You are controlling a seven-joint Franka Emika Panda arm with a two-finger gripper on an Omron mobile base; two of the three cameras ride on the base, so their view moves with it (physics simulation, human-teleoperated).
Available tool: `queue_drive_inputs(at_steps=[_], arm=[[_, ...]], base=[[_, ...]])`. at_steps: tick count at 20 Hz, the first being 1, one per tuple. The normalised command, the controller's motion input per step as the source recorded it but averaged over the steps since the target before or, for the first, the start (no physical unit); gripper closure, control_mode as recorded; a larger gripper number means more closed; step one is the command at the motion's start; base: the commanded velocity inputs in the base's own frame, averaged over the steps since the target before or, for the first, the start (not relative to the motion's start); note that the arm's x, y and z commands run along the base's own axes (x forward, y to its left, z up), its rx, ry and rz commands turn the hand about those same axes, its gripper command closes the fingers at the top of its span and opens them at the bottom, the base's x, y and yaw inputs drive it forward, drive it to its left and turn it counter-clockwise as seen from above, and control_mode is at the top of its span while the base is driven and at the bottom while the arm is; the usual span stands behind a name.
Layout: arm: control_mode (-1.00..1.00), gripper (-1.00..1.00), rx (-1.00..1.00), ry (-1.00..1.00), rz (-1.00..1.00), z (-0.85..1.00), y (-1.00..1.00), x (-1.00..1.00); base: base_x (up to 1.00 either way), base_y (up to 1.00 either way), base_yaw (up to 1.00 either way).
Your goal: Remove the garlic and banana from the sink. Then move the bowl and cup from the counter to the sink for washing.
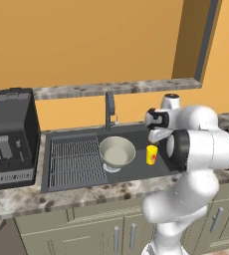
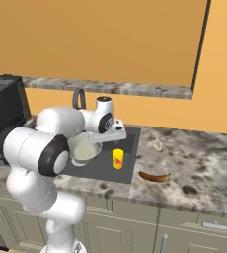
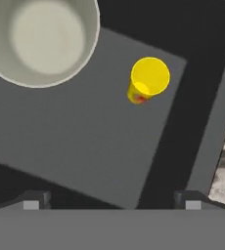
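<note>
While the tool (image 3: 112, 199) hangs spread and empty, cup (image 3: 148, 80) and bowl (image 3: 42, 39) stand upright — apart — inside the sink (image 3: 85, 146).

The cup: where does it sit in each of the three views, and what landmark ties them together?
Left base view: cup stands in the sink, right of the bowl.
Right base view: cup right of the bowl, below the gripper.
Hand view: cup upper centre-right, bowl top left.
Shared landmark: the bowl.
</note>
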Motion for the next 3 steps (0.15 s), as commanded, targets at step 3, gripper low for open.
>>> queue_drive_inputs(at_steps=[3], arm=[[-1.0, -1.0, 0.08, 0.0, -0.23, 0.14, 0.04, -0.28]], base=[[0.0, 0.0, 0.0]])
